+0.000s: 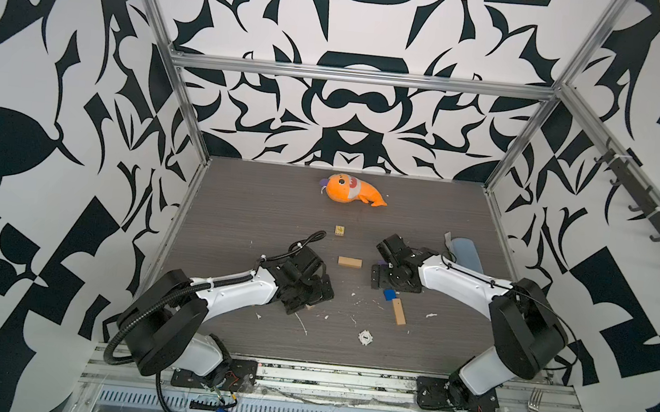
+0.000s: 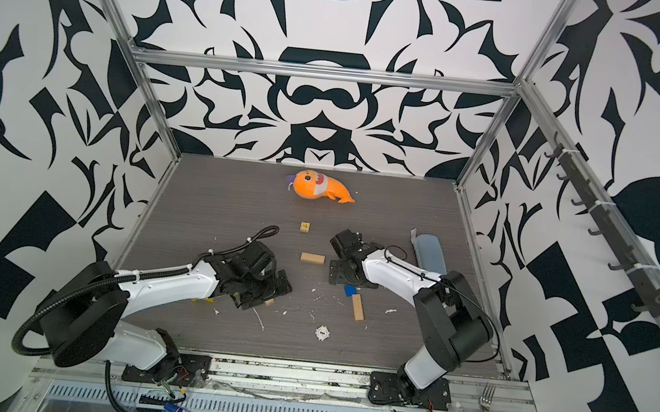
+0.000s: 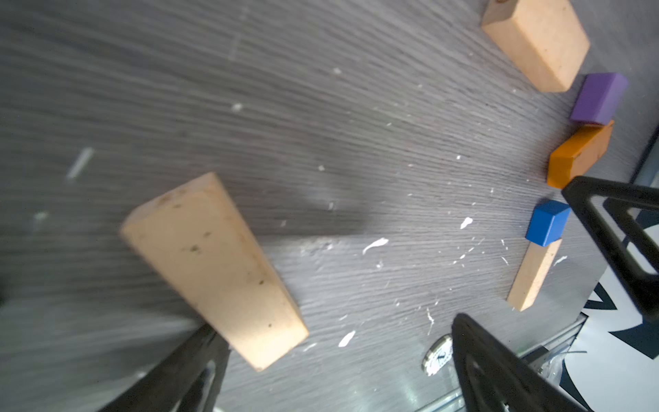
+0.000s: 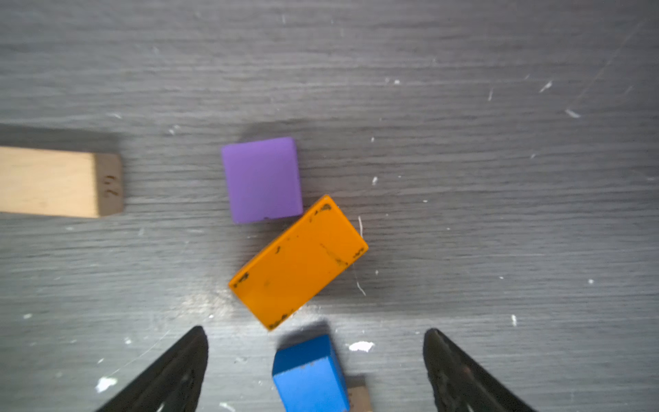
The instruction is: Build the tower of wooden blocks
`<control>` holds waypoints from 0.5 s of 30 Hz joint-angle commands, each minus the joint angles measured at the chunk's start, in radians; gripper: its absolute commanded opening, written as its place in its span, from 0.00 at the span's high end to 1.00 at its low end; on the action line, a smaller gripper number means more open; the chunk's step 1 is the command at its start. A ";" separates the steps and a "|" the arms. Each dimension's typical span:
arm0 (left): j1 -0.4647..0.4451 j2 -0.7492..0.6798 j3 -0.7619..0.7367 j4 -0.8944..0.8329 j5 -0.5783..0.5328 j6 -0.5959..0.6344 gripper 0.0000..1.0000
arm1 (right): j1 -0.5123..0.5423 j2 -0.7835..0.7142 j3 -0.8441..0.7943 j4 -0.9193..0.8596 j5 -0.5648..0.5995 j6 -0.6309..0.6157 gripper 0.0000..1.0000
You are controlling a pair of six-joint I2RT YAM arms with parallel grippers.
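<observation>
No tower yet: blocks (image 1: 350, 262) lie scattered across the tabletop (image 1: 257, 207); left hand (image 3: 338, 385) and right hand (image 4: 315, 333) gape wide, holding nothing.

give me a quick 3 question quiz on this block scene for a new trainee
1. True or false: the right gripper is shut on the orange brick.
2. Which thing touches the purple cube? A) orange brick B) blue cube C) plush fish
3. How many tan bars show in the left wrist view?
Key: 1 false, its jaws stand open; 2 A; 3 three.
</observation>
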State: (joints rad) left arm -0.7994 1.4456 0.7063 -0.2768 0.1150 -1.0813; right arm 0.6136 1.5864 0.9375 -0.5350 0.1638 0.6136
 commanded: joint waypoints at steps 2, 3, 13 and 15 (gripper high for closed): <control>-0.016 0.071 0.063 -0.002 0.003 0.000 0.01 | -0.017 -0.069 0.007 -0.011 -0.018 0.000 0.01; -0.021 0.085 0.078 -0.002 0.006 0.001 0.00 | -0.022 -0.074 0.006 -0.010 -0.031 0.000 0.01; -0.070 0.107 0.266 -0.214 -0.083 0.081 0.00 | -0.026 -0.062 0.009 0.009 -0.038 0.007 0.05; -0.072 0.093 0.309 -0.309 -0.139 0.119 0.00 | -0.029 -0.059 0.012 0.007 -0.033 -0.002 0.06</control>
State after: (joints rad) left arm -0.8658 1.5627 0.9623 -0.4126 0.0643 -1.0195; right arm 0.5888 1.5330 0.9375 -0.5308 0.1158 0.6140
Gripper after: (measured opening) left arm 0.995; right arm 0.945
